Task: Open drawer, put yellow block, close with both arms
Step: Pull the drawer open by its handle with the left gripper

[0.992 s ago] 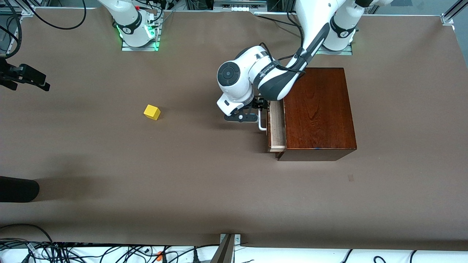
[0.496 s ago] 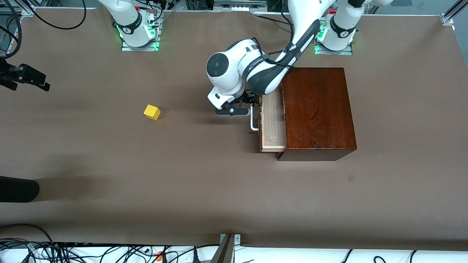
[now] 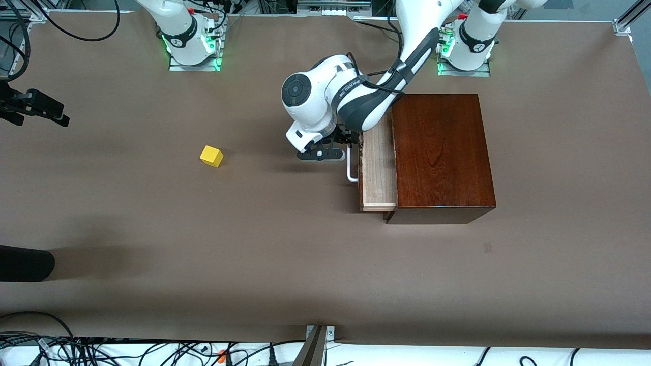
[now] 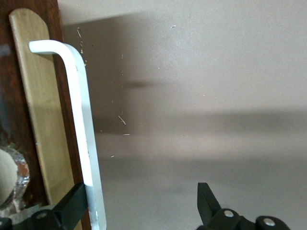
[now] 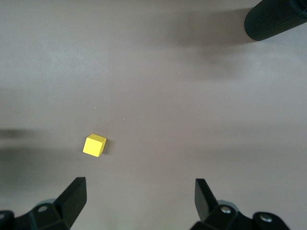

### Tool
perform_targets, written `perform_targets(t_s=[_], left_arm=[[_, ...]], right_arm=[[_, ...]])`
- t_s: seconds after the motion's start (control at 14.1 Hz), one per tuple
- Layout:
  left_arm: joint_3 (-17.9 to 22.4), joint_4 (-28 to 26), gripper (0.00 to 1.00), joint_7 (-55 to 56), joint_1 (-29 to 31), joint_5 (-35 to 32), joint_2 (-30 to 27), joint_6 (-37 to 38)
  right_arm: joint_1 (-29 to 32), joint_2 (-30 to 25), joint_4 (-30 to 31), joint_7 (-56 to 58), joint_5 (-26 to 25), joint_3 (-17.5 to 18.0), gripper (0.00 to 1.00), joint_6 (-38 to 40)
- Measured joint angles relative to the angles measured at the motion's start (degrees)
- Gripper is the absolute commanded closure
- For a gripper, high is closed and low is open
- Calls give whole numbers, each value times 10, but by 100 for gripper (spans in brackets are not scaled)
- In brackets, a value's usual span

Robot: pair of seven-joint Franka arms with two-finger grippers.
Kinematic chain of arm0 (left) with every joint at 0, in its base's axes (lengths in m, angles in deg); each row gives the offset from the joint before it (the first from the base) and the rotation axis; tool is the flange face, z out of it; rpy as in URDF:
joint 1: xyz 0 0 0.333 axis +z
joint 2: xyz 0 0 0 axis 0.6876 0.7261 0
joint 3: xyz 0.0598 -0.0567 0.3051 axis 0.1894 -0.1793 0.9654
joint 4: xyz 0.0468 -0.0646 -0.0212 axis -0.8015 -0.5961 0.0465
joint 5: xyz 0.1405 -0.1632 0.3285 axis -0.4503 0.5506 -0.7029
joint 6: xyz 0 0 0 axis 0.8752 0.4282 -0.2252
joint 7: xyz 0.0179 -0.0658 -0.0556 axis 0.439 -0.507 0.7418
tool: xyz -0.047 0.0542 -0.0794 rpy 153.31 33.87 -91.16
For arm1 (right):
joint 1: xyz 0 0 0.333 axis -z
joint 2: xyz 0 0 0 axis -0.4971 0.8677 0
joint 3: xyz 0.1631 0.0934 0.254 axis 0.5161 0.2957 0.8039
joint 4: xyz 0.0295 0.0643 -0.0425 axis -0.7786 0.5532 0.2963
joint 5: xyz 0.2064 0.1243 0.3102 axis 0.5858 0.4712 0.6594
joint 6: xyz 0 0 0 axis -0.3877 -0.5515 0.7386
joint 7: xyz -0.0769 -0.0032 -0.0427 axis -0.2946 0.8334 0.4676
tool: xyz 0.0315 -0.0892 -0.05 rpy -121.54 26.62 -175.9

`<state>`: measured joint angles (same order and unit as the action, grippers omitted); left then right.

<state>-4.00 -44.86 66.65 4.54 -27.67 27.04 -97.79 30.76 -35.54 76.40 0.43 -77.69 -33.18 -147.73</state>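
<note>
The dark mahogany box (image 3: 442, 152) stands toward the left arm's end of the table. Its drawer (image 3: 379, 168) is pulled partly out, showing the pale wood tray. The white handle (image 3: 351, 170) also shows in the left wrist view (image 4: 84, 124). My left gripper (image 3: 333, 151) is at the handle and open (image 4: 139, 206), with one finger (image 4: 72, 206) hooked between the handle and the drawer front. The yellow block (image 3: 211, 156) lies on the table toward the right arm's end. My right gripper (image 3: 46, 109) hangs open and empty (image 5: 139, 196) high over the table, the block (image 5: 94, 144) below it.
A black cylinder (image 3: 25, 263) reaches in at the table's edge at the right arm's end, nearer the front camera; it also shows in the right wrist view (image 5: 276, 19). Brown table cover (image 3: 285, 244) lies between block and drawer.
The drawer has slid farther out of the box. My left gripper has moved with the handle toward the right arm's end. The right gripper and the block have not moved.
</note>
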Motion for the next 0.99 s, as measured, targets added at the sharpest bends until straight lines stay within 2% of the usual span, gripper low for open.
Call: perform_targets(t_s=[0.99], left_arm=[[-1,41,0,3,-21,7,21,-16]], right_arm=[[0,0,0,0,0,-1,0,0]])
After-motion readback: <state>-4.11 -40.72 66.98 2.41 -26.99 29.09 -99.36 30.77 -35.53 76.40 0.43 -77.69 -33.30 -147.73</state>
